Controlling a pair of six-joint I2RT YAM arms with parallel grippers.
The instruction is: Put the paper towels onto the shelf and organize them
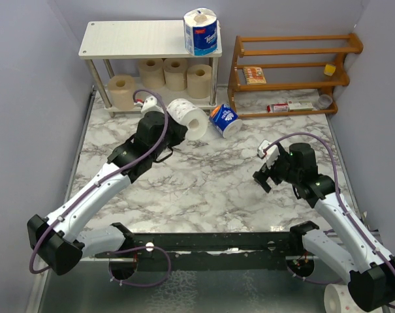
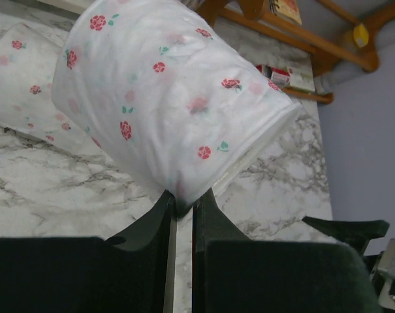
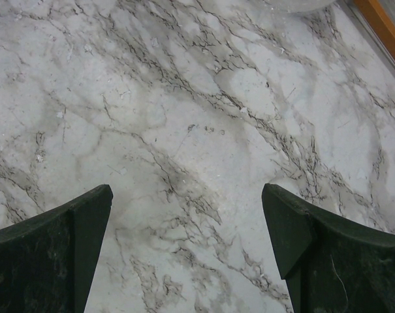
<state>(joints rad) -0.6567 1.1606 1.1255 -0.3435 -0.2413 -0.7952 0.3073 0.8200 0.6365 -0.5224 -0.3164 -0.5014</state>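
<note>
I'm holding the rose-dotted roll point(image 2: 171, 98) pinched in my left pincer point(image 2: 181, 202) just before the shelf point(image 1: 132, 39), right pincer point(image 3: 187, 215) idling wide, and I judge it needs lifting onto a tier next.

Desk point(image 1: 204, 176): glossy, marble-look veined slab. The shelf point(image 1: 138, 39) has matt pale boards on shiny metal legs; beside the shelf, a varnished wooden rack point(image 1: 295, 85). The rose-printed roll point(image 2: 171, 98) is soft crinkled paper; left tool point(image 2: 182, 199) matt black plastic

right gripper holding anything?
No, the right gripper is open, with only the bare marble table showing between its fingers.
</note>
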